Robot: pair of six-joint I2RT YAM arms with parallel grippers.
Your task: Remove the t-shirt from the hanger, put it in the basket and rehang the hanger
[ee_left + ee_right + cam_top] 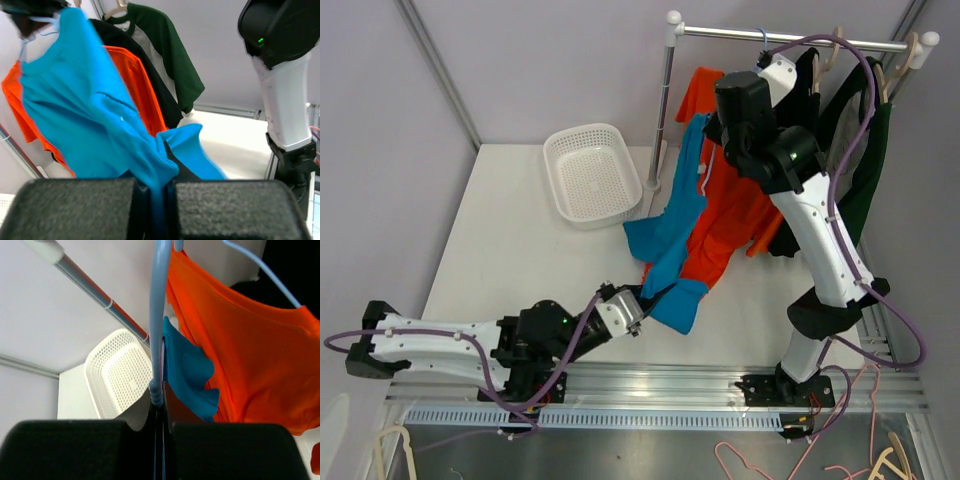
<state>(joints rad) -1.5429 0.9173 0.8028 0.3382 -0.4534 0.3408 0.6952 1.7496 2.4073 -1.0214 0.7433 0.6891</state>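
The bright blue cotton t-shirt (672, 228) stretches from the slim pale blue hanger (159, 315) above the white table's (520, 250) far right edge down toward its near edge. There the left gripper (156, 200) pinches the hem. The right gripper (159, 432) is clamped tight on the hanger.
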